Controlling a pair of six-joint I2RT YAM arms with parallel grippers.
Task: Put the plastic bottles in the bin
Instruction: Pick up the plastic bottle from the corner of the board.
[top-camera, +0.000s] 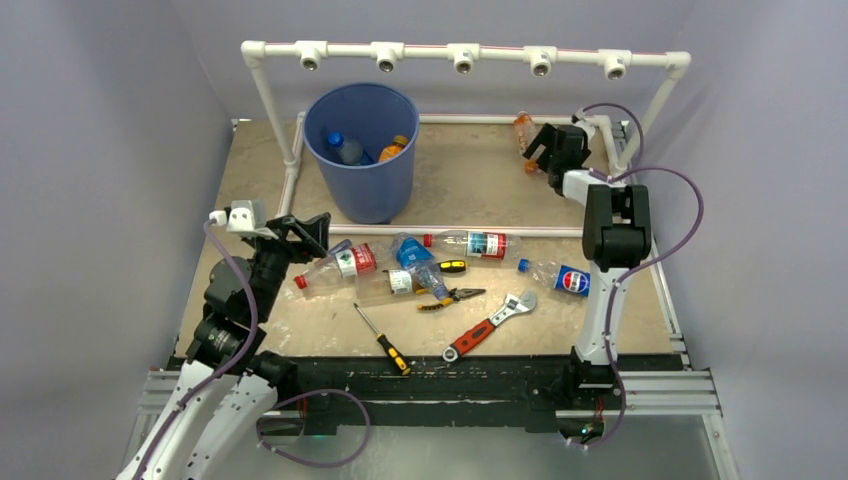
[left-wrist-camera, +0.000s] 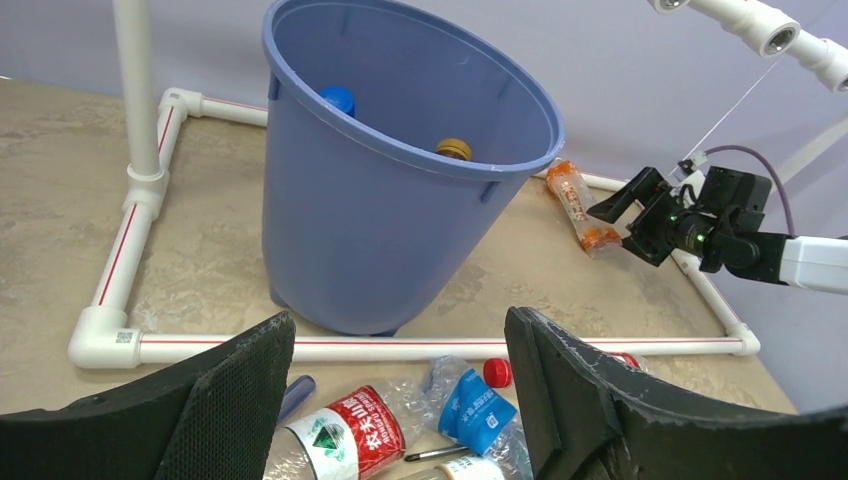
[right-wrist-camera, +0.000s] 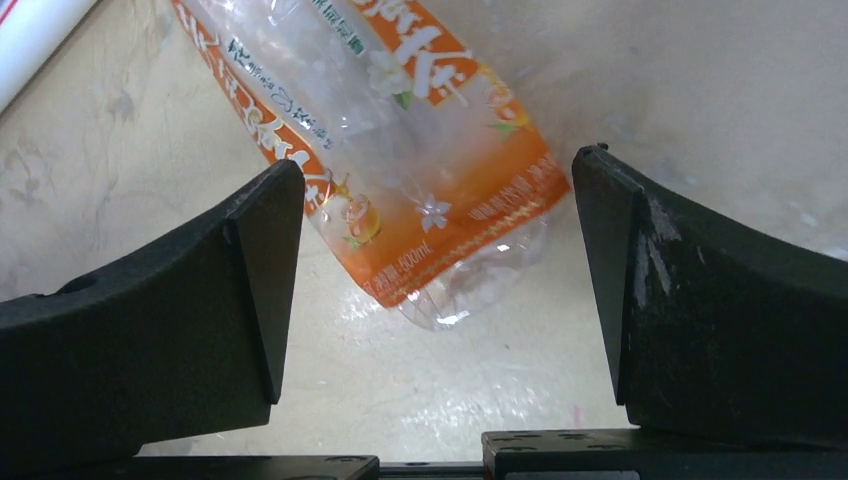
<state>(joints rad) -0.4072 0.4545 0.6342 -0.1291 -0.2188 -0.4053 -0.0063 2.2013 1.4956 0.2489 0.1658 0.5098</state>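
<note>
The blue bin (top-camera: 362, 190) stands at the back left with two plastic bottles inside, one blue-capped (top-camera: 343, 147) and one orange (top-camera: 394, 147). Several clear bottles lie mid-table: a red-labelled one (top-camera: 345, 262), a blue-labelled one (top-camera: 410, 253), a red-capped one (top-camera: 472, 243) and a Pepsi one (top-camera: 566, 280). My left gripper (left-wrist-camera: 400, 330) hangs open above the red-labelled bottle (left-wrist-camera: 350, 432) and the blue-labelled one (left-wrist-camera: 478, 408), facing the bin (left-wrist-camera: 380, 230). My right gripper (right-wrist-camera: 440, 165) is open at the back right. Its fingers straddle the base of an orange-labelled bottle (right-wrist-camera: 400, 130) without touching it.
A white pipe frame (top-camera: 460, 55) rings the back of the table and runs along the floor just behind the bottle pile (left-wrist-camera: 400, 349). A screwdriver (top-camera: 385, 342), pliers (top-camera: 450, 296) and a red-handled wrench (top-camera: 488, 325) lie near the front.
</note>
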